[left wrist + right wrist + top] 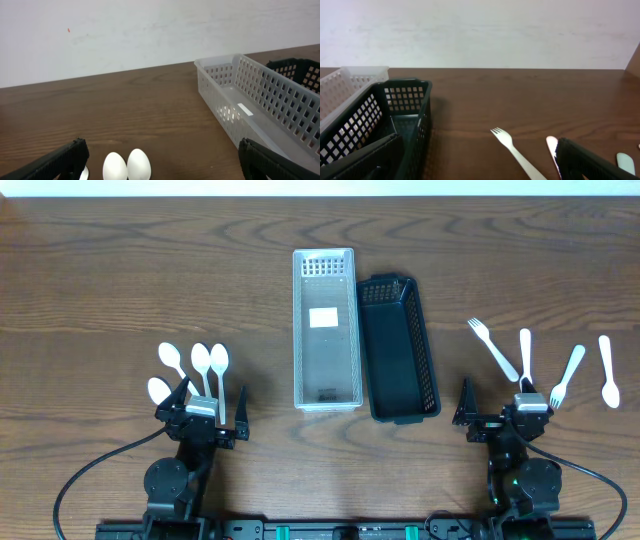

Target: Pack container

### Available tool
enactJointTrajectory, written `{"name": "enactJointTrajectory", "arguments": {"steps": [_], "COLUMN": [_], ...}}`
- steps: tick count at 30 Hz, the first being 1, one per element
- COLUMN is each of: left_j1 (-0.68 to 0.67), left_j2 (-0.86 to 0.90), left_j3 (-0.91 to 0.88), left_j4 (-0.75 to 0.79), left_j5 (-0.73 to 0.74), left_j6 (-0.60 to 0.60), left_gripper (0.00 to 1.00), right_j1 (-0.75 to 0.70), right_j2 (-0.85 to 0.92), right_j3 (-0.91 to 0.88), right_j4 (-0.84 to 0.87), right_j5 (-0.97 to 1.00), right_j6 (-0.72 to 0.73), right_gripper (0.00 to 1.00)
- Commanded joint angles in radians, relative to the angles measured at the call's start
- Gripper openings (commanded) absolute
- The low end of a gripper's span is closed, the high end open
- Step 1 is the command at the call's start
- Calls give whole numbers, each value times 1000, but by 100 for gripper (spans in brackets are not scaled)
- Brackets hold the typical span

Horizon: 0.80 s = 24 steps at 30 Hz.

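Observation:
Two long baskets lie side by side mid-table: a clear white one (298, 330) (265, 97) and a black one (430, 365) (422, 120), both empty but for a label in the clear one. Several white plastic spoons (202, 362) (138, 165) lie at the left. My left gripper (212, 394) (162, 161) stands open just in front of them, its fingers (57, 162) either side of two spoon bowls, holding nothing. White forks (492, 348) (512, 147) and a spoon lie at the right. My right gripper (496, 395) (477, 160) is open and empty by their handles.
A second fork (567, 375) and a spoon (609, 370) lie furthest right. The wooden table (120, 270) runs back to a white wall. Both arm bases and their cables sit at the near edge.

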Motion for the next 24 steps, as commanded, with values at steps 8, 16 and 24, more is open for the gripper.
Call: {"name": "enactJointTrajectory", "arguments": {"steps": [8,16,24], "left_j1": [6,6,6], "left_j2": [-6,-6,-6], "left_j3": [-18,-18,-18], "left_j4": [-32,-32,-32], "left_j5": [33,34,34], "left_j6": [-2,-2,-2], "left_gripper": [98,98,98], "right_j1": [7,7,7], "right_j2": [-3,-3,-3], "right_j3": [-2,-2,-2], "right_j4": [-3,-3,0], "right_j5": [11,11,22], "right_j6": [13,13,13], "right_gripper": [99,99,99]}}
